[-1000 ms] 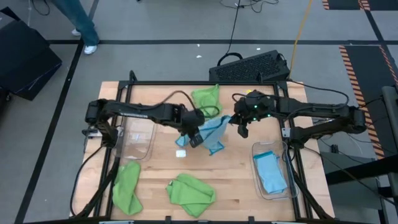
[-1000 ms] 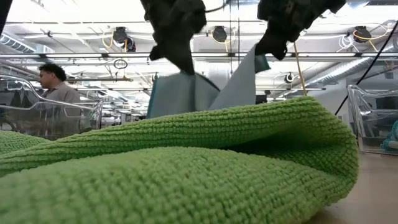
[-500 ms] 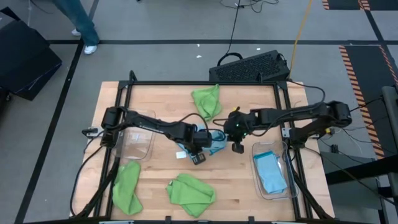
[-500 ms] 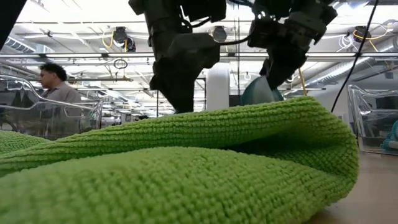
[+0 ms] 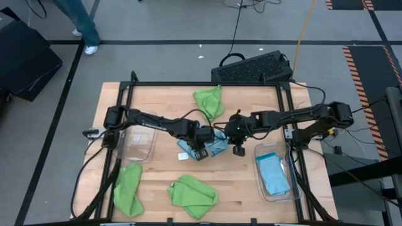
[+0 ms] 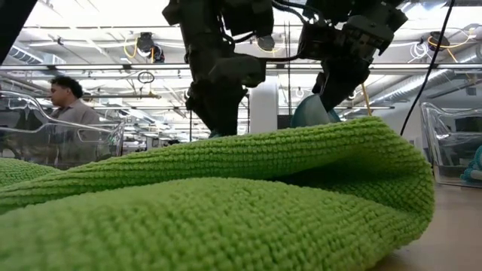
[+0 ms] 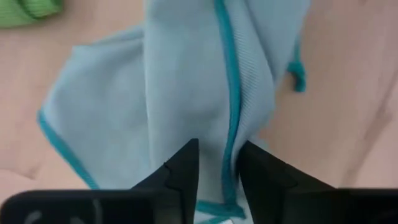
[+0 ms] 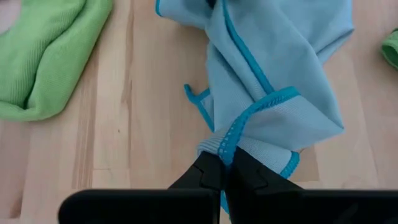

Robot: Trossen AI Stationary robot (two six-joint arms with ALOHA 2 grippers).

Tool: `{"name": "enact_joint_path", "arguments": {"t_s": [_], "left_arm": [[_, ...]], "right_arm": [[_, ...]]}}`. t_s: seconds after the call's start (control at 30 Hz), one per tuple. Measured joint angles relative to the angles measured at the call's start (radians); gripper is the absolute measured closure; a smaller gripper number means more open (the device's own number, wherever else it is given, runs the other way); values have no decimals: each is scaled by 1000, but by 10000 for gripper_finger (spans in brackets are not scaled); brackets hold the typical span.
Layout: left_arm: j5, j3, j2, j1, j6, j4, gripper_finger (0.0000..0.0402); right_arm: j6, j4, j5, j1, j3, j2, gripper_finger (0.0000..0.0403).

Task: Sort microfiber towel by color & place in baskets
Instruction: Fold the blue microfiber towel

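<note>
In the low view, 1 green towel (image 6: 226, 203) fills the foreground and runs off 2 edges, hiding most of the tabletop and the left gripper's fingertips. Only a sliver of the blue towel (image 6: 312, 113) shows above its fold. The right basket (image 6: 452, 143) is cut by the picture's edge.

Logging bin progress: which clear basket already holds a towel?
The basket on the right arm's side, holding a light blue towel; the left-side basket holds none.
</note>
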Motion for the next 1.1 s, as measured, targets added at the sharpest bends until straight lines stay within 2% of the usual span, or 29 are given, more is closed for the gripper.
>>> {"name": "enact_joint_path", "arguments": {"t_s": [0.27, 0.67, 0.83, 0.93, 1.0, 1.1], "left_arm": [[-2, 0, -53, 77, 60, -21, 324], [-8, 0, -96, 176, 131, -99, 325], [110, 0, -96, 149, 126, -120, 325], [194, 0, -95, 117, 123, -219, 325], [188, 0, -95, 97, 124, -296, 325], [110, 0, -95, 74, 115, -388, 325]], "right_arm": [[16, -3, -3, 0, 0, 0, 403], [27, -5, -3, 0, 0, 0, 403], [27, -4, -3, 0, 0, 0, 403], [27, -11, -3, 0, 0, 0, 403], [20, -14, -3, 0, 0, 0, 403], [9, -11, -3, 0, 0, 0, 403]]}}
